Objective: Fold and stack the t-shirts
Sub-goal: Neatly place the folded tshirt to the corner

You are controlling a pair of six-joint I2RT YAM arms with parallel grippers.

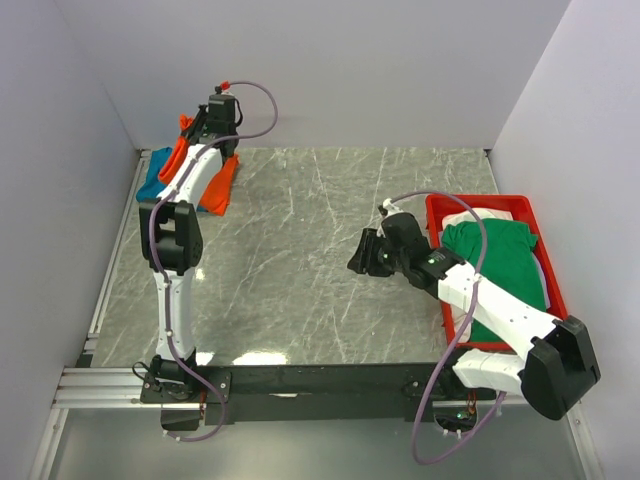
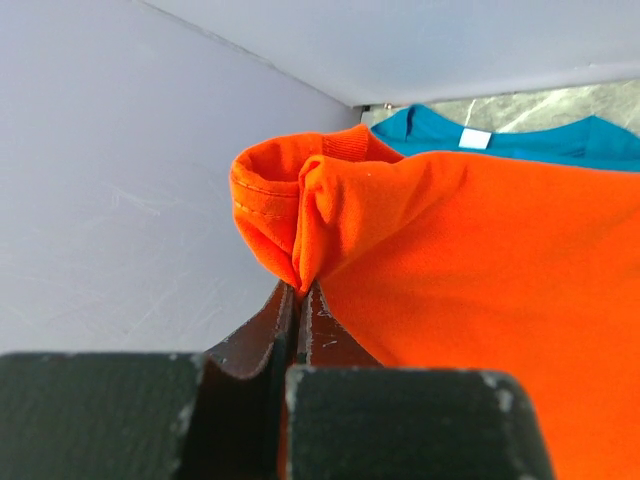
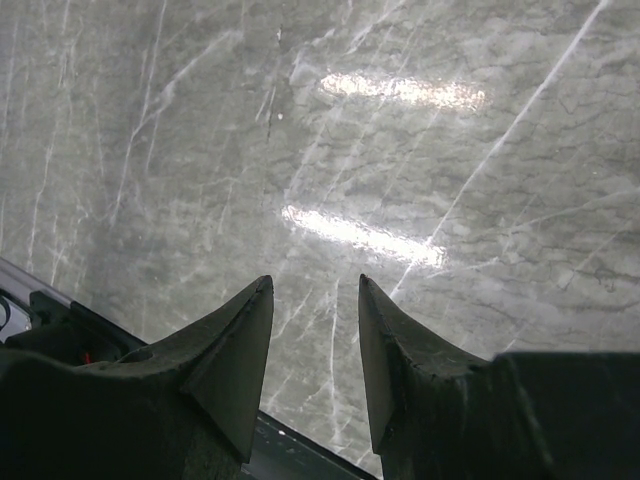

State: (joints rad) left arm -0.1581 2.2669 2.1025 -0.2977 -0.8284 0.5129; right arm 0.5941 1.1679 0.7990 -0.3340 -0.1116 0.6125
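Since folding needs a lifted edge, the left fingers (image 2: 255, 345) are clamping the orange t-shirt (image 2: 480, 260) (teal t-shirt (image 2: 520, 140) behind); the right fingers (image 3: 235, 345) are hovering apart, empty.

The left arm (image 1: 172, 240) reaches far forward, its left gripper (image 2: 300, 297) clamped on the orange t-shirt (image 2: 480, 260). The right arm (image 1: 500, 312) bends inward, the right gripper (image 3: 315, 290) empty, its 2 fingers parted.

Robot lab: bare walls (image 1: 350, 60) are boxing in a marble table (image 1: 300, 250); arms (image 1: 178, 235) are sitting on a rail (image 1: 320, 382).
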